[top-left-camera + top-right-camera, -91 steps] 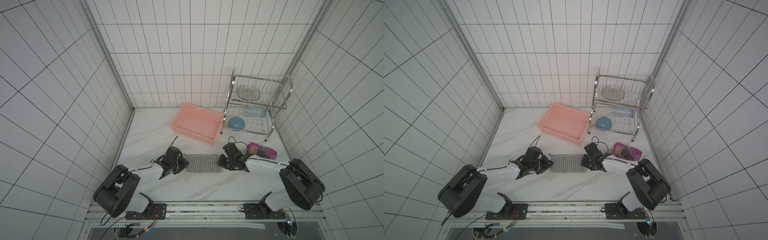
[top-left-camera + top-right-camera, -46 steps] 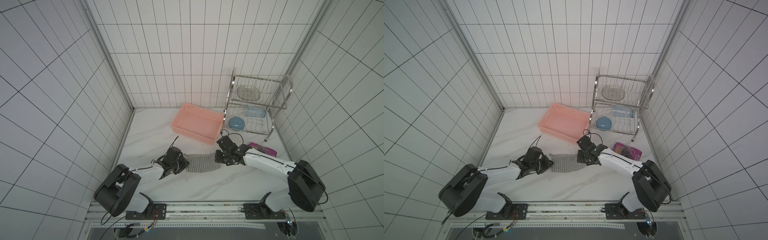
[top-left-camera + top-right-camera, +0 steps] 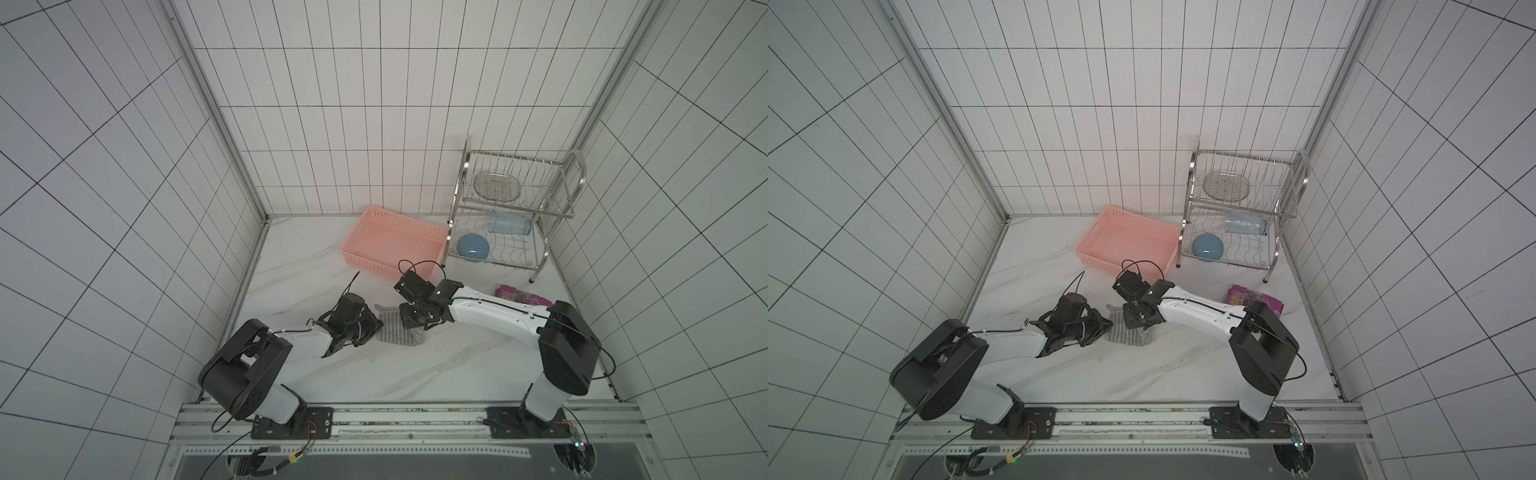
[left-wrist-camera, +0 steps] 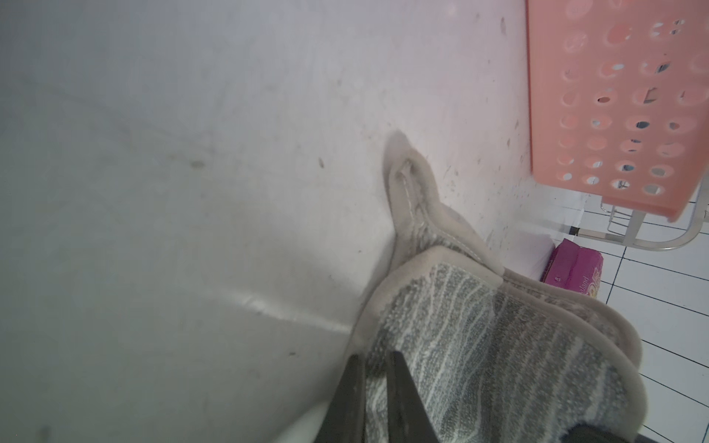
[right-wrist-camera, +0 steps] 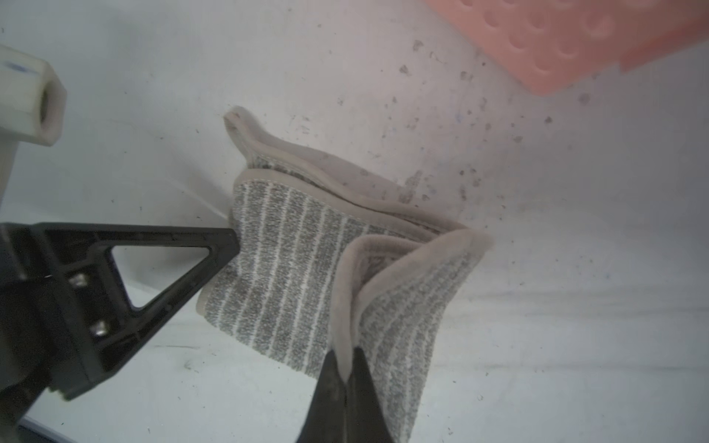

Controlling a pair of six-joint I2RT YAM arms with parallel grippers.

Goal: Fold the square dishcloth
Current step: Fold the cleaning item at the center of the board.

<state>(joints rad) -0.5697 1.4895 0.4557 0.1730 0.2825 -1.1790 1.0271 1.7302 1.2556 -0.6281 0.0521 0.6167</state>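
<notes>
The square dishcloth (image 3: 395, 334) (image 3: 1127, 336), grey with thin white stripes, lies doubled over on the white table between my two arms. My left gripper (image 3: 379, 326) (image 4: 376, 358) is slightly open at the dishcloth's left edge, low on the table. My right gripper (image 3: 410, 325) (image 5: 345, 354) is shut on the pale hem of the cloth's other side and holds it raised and curled over the lower layer (image 5: 284, 276). In the right wrist view the left gripper's black finger (image 5: 215, 249) touches the cloth's edge. The corner loop (image 4: 406, 172) sticks out flat on the table.
A pink basket (image 3: 365, 259) (image 3: 1096, 253) stands just behind the cloth. A metal dish rack (image 3: 544, 216) holding a blue bowl (image 3: 471, 246) is at the back right. A purple snack packet (image 3: 523, 296) (image 3: 1254, 300) lies to the right, behind my right arm.
My right gripper has swung left with the cloth's right side, so the spread cloth is now doubled over and narrower. The left arm has barely moved.
</notes>
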